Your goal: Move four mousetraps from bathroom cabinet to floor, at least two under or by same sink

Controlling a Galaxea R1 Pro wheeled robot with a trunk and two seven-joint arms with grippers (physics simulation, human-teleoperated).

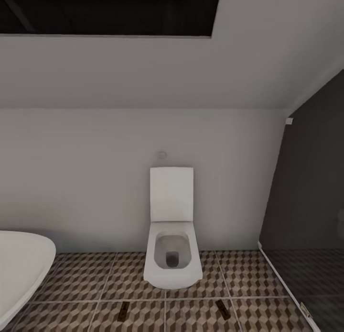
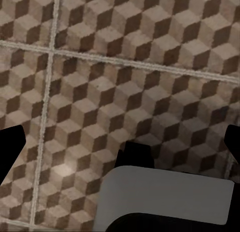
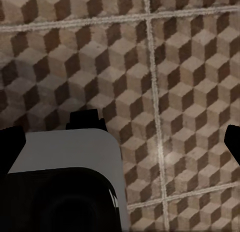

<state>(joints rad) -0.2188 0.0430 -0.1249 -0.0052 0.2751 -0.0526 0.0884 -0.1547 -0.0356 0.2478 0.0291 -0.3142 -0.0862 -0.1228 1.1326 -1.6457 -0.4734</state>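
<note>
Two small dark-brown mousetraps lie flat on the cube-pattern bathroom floor (image 1: 76,279) in front of the toilet, one (image 1: 124,310) to its left and one (image 1: 222,307) to its right, about a tile apart. The other mousetraps, the cabinet and the sink are out of view. My left gripper (image 2: 121,144) hangs open over bare tiles, its black fingertips (image 2: 11,151) spread wide with nothing between them. My right gripper (image 3: 121,144) is also open over bare tiles, and its fingertips (image 3: 10,148) are wide apart and empty.
A white toilet (image 1: 172,253) stands against the pale grey wall (image 1: 95,179). The rounded white tub (image 1: 21,270) juts in at the left. A dark glass partition (image 1: 310,203) closes off the right. A grey part of my own body (image 2: 165,192) sits low in both wrist views.
</note>
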